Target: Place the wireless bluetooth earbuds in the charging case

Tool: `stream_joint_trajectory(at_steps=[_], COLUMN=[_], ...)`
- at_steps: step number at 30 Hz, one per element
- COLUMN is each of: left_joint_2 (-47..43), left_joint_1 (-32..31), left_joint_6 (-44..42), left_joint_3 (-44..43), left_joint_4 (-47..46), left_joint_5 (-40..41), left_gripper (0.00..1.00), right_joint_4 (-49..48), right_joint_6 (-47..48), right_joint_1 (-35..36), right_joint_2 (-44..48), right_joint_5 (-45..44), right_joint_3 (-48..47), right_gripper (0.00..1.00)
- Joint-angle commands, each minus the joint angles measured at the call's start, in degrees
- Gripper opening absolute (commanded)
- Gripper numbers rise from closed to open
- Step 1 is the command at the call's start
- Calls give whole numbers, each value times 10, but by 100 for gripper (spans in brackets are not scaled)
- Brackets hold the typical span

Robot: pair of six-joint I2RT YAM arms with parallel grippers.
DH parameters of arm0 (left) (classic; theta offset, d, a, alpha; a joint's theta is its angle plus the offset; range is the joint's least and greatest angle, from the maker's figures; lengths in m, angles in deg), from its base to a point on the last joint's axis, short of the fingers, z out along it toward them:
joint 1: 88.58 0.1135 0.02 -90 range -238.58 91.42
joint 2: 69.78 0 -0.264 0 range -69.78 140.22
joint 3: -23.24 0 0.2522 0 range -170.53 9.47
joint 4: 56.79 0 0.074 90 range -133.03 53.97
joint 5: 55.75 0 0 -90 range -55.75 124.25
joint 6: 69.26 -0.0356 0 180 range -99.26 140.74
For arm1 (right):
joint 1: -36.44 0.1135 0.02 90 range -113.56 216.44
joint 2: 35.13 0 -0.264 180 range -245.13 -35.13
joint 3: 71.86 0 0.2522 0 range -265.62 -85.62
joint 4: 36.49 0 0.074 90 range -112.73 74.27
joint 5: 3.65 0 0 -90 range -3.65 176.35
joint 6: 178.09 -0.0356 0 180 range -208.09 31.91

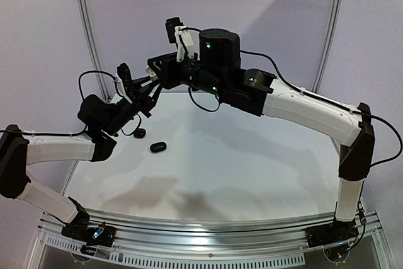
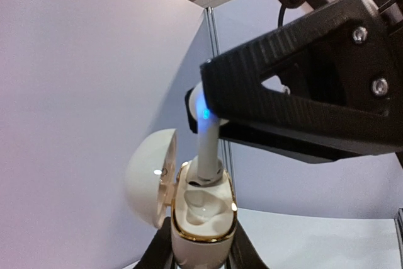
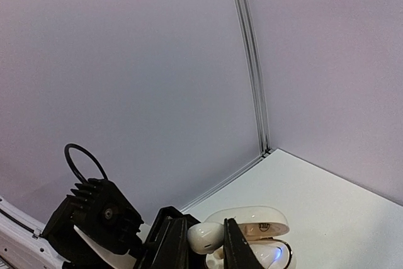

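In the left wrist view my left gripper (image 2: 198, 251) is shut on an open white charging case (image 2: 200, 218) with a gold rim, its lid (image 2: 148, 177) swung to the left. My right gripper (image 3: 211, 241) is shut on a white earbud (image 3: 206, 236). The earbud's stem (image 2: 208, 149) stands upright with its tip in the case's far slot; a blue light glows on its head. The near slot is empty. In the top view both grippers (image 1: 146, 96) (image 1: 158, 72) meet above the table's far left. The other earbuds are too small to make out.
Two small black pebble-like things (image 1: 140, 133) (image 1: 157, 146) lie on the white table (image 1: 239, 155) below the grippers. Grey walls with a corner strip (image 3: 252, 74) stand close behind. The right gripper's black frame (image 2: 315, 80) hangs over the case.
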Motion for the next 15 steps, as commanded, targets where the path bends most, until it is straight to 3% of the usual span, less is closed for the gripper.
stream_joint_trajectory(at_steps=[1, 15], left_joint_2=[6, -1], left_joint_1=[-10, -10], left_joint_6=[4, 4], left_joint_3=[3, 11], left_joint_4=[-14, -17], left_joint_5=[1, 2], left_gripper=[0, 0], right_joint_4=[16, 25], right_joint_6=[-9, -5], right_joint_1=[-2, -2], right_joint_2=[-18, -22], right_joint_5=[3, -6], right_joint_3=[-6, -7], right_gripper=[0, 0])
